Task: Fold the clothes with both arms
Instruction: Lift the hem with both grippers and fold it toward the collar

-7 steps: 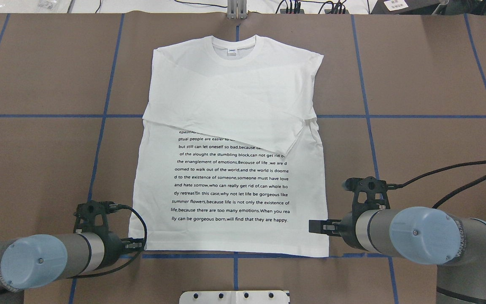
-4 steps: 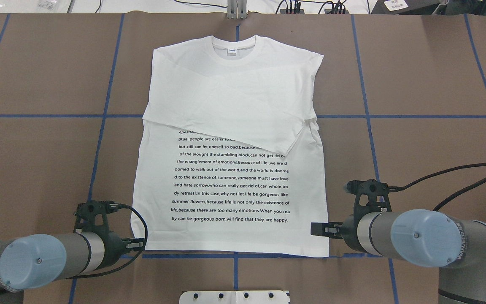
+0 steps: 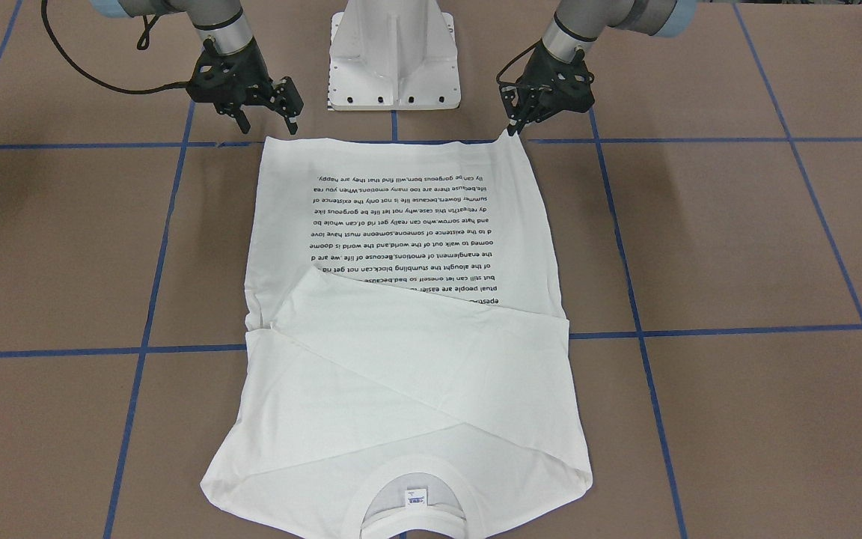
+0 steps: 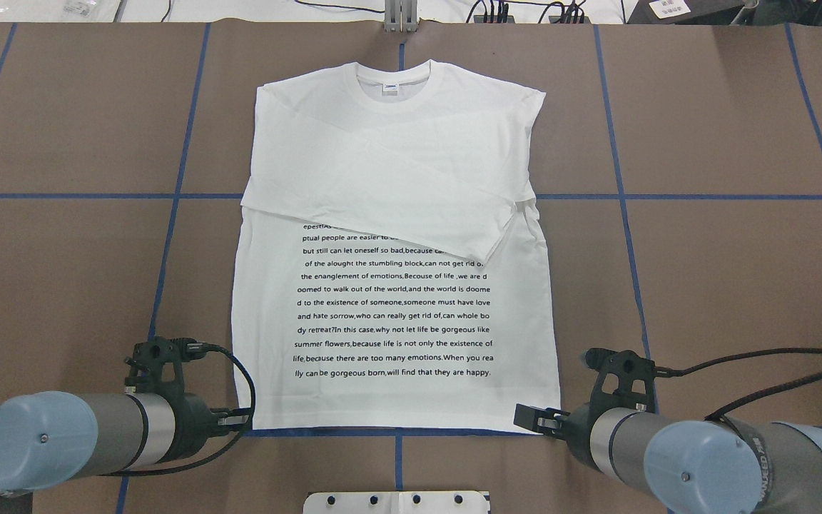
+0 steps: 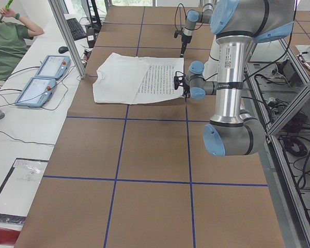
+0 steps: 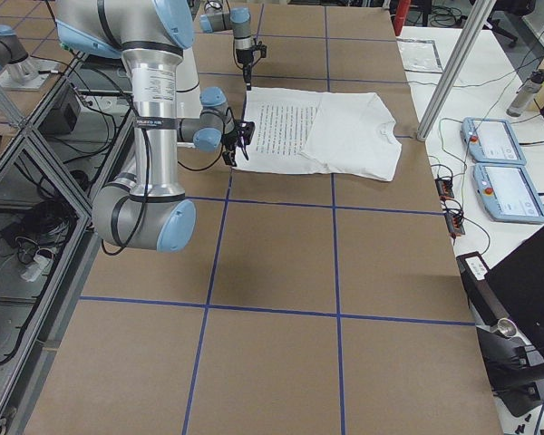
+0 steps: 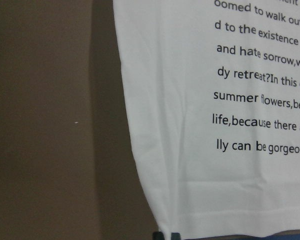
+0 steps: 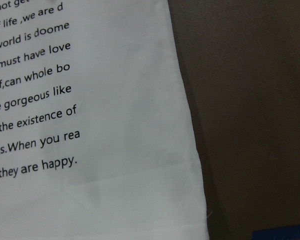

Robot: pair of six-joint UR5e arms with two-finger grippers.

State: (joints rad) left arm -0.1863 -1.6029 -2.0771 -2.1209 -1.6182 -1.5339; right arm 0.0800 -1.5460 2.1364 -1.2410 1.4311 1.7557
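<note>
We see the left gripper (image 3: pixel 512 129) with its two thin fingers drawn together on a hem corner of the white T-shirt (image 4: pixel 397 164). In the front-facing view that corner rises in a small peak to meet the tips, right of centre near the top of the frame. In the left wrist view the fingertips (image 7: pixel 176 235) show only at the bottom edge, right at the corner of the hem.

The right gripper (image 3: pixel 268 126) stands with its fingers spread wide apart, holding nothing. It sits just beside the other hem corner, in the upper left of the front-facing view. In the overhead view its one plain finger reaches to the lower right corner of the cloth. It does not touch the fabric.

From there the left arm (image 4: pixel 61 442) runs off the lower left of the overhead frame and the right arm (image 4: pixel 703 457) off the lower right. Each lies low over the table (image 4: pixel 739 271).

The T-shirt lies flat in the middle of the overhead frame, its hem along a blue tape line (image 4: pixel 325 432) at the bottom. The ribbed collar (image 4: pixel 425 91) and small neck label (image 4: pixel 389 88) are at the top. Both sleeves are folded in across the chest. Their slanted lower edge covers the top of the block of black printed lines (image 4: pixel 393 314).

The white pedestal base (image 3: pixel 393 52) stands at the top centre of the front-facing view, between the two grippers.
</note>
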